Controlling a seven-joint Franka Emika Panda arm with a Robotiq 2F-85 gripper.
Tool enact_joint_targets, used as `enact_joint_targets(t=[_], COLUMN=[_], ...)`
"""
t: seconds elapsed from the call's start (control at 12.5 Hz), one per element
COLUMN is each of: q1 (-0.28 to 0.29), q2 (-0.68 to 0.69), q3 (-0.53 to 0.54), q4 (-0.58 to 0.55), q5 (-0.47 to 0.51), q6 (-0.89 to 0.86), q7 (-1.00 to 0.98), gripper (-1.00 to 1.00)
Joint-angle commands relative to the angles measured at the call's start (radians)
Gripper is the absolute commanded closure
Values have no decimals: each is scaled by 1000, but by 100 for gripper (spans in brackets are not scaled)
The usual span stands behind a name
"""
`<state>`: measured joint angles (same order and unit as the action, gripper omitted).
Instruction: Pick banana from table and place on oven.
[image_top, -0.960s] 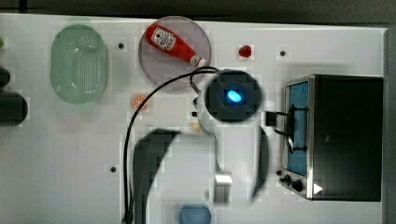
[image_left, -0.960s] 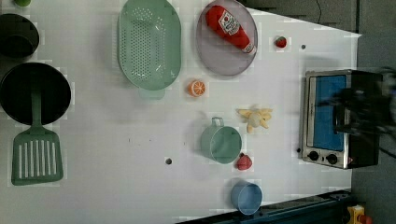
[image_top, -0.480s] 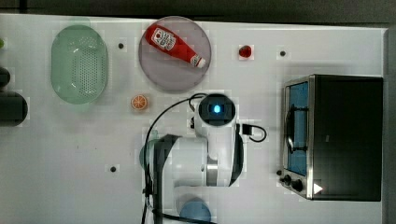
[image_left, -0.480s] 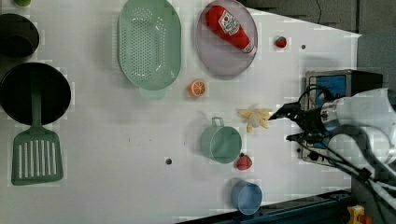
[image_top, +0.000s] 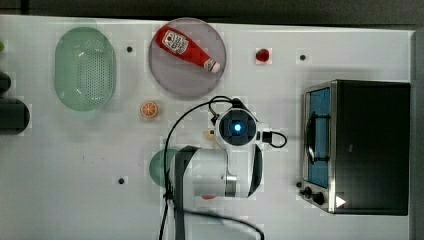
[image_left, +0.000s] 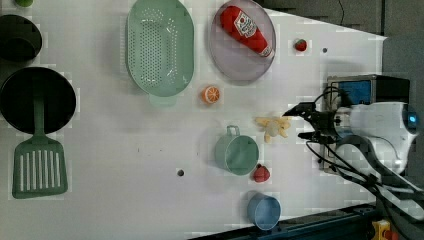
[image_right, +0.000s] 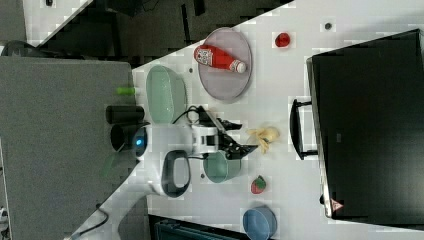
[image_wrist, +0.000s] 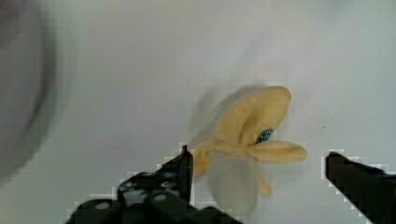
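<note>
Banana (image_left: 272, 127) is lying on the table (image_left: 125, 150), between the green cup (image_left: 237, 155) and the oven (image_left: 362, 90); it looks light, soft and easily bruised, the peel strips floppy, so I'd be taking it across the thicker flesh body, not a strip. Gripper (image_wrist: 258, 161) is hanging with fingers spread wide, straddling it, holding nothing. In the left view, cup is sitting at its seven o'clock, orange slice (image_left: 211, 94) at ten; the lane toward three o'clock, to the oven's black top, is looking open.

On the white table (image_left: 125, 150): one banana (image_left: 272, 127), one oven (image_top: 370, 145), one ketchup bottle (image_left: 247, 30) on one plate (image_left: 230, 60), one green colander (image_left: 160, 45), one orange slice (image_left: 211, 94), one green cup (image_left: 237, 154), one blue cup (image_left: 264, 211), two strawberries (image_left: 261, 173) (image_left: 300, 45), one spatula (image_left: 39, 165).
</note>
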<state>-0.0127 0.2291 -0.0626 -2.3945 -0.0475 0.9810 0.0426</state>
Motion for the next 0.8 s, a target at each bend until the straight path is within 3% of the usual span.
enact_joint_targets(t=[0.08,0.24,0.72,0.8], q1=[-6,-5,-4,-5], q2=[75,115,120,115], q3=[32,33,44,44], q4=[-30,-31,-32,-32], q5=[19,19,19,19], q6=[78,120,138,139], q7=[28,28,28,28], gripper=[-100,-93,48,50])
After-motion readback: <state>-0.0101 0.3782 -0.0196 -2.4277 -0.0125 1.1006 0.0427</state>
